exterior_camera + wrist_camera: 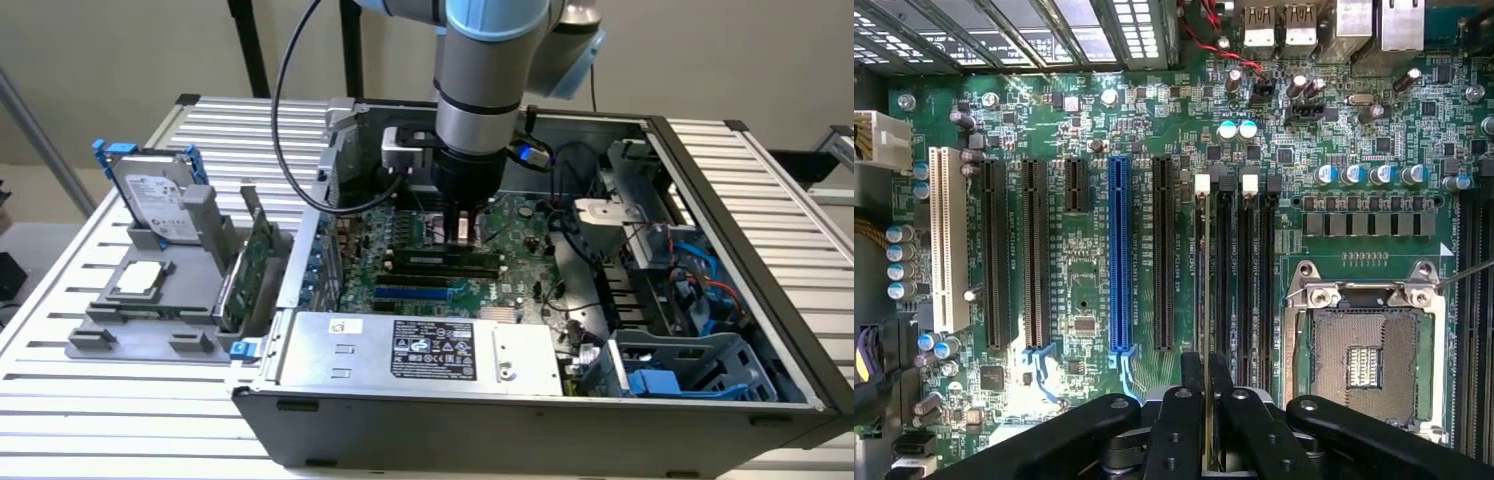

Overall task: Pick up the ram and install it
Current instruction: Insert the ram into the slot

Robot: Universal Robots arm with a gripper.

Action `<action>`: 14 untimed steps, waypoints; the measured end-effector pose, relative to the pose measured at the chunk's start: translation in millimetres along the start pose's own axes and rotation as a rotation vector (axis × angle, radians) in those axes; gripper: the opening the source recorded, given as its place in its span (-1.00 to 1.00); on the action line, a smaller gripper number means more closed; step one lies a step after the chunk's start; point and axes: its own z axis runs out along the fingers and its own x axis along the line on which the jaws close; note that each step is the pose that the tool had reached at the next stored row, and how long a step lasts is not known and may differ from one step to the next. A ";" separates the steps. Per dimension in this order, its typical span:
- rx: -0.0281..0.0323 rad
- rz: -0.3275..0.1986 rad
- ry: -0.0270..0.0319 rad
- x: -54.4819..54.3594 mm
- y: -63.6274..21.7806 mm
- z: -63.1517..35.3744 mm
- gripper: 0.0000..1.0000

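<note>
While edge-on in a slot, ram (1202,300) sits clamped by end effector (1206,400).

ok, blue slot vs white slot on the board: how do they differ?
Colour: the blue slot is blue, the white slot white.
Place: the blue slot sits between black slots, nearer the gripper holding the ram; the white slot ends the row.
Width: the white slot looks wider than the blue slot.
Shared: both are empty, parallel and of similar length.

Silver-grey arm (477,90) with a light blue joint cap, black cable, and black linkage tool (1204,420).
</note>
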 end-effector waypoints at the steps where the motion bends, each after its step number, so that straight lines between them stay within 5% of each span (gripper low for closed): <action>1: 0.0002 -0.001 0.0000 0.0 0.0 0.0 -1.00; 7: 0.0023 -0.004 0.0024 0.0 0.1 0.0 -1.00; 14: 0.0128 -0.004 0.0021 -0.3 3.7 0.3 -1.00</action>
